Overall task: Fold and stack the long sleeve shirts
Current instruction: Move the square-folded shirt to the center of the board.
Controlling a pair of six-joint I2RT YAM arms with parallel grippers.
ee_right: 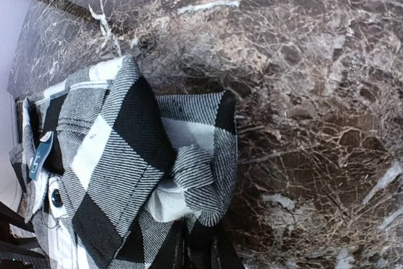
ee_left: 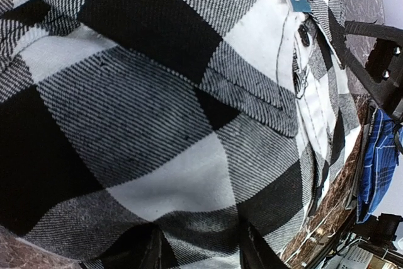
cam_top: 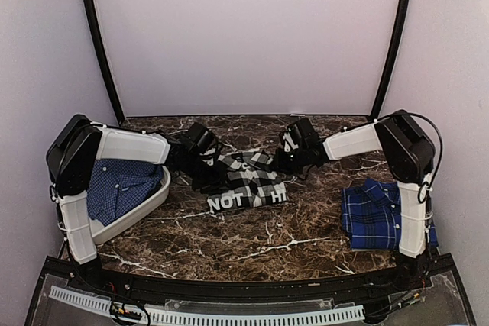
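The black-and-white checked shirt (cam_top: 244, 181), with white block lettering along its near edge, lies folded mid-table. My left gripper (cam_top: 202, 162) is at its left end and my right gripper (cam_top: 286, 159) at its right end. In the left wrist view the checked cloth (ee_left: 157, 111) fills the frame, and a bunched fold sits between the two fingers of the left gripper (ee_left: 201, 253). In the right wrist view the right gripper (ee_right: 203, 247) has its fingers nearly together, pinching the shirt's edge (ee_right: 208, 181). A dark blue plaid shirt (cam_top: 374, 215) lies folded at the right.
A white bin (cam_top: 157, 196) at the left, under my left arm, holds another blue plaid shirt (cam_top: 118, 188). The table is dark brown marble (cam_top: 252, 242). A black frame rail and a white cable strip run along the near edge.
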